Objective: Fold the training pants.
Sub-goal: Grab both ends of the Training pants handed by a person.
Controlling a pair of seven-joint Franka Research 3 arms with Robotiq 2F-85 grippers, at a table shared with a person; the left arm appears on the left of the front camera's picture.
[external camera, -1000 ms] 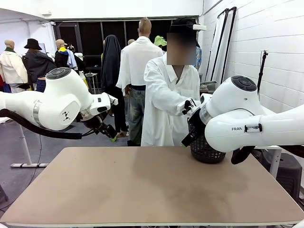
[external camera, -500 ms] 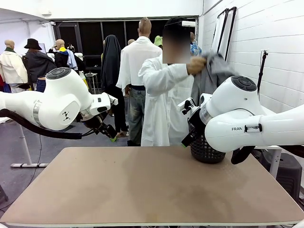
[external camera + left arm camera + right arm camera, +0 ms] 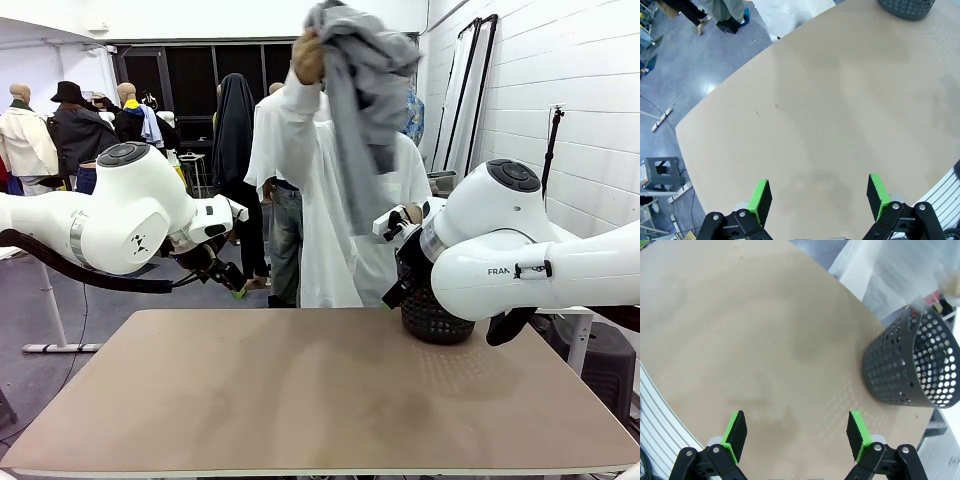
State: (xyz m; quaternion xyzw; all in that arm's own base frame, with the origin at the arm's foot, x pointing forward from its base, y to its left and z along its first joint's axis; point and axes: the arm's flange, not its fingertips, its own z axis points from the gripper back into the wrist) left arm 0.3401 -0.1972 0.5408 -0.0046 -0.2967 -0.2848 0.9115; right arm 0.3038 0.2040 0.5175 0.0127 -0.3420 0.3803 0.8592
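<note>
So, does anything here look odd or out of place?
Only the training pants: they hang bunched from a person's raised hand, high above the table, not spread on it. The basket stands upright.

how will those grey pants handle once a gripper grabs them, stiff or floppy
Probably very floppy: the training pants hang in loose bunched folds from the person's hand. Likely light, since one raised hand carries them. A pinch would probably lift only one layer, the rest trailing.

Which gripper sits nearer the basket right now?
The right gripper: the basket stands close ahead of its open fingers. From the left gripper, it lies across the table at the far corner.
</note>
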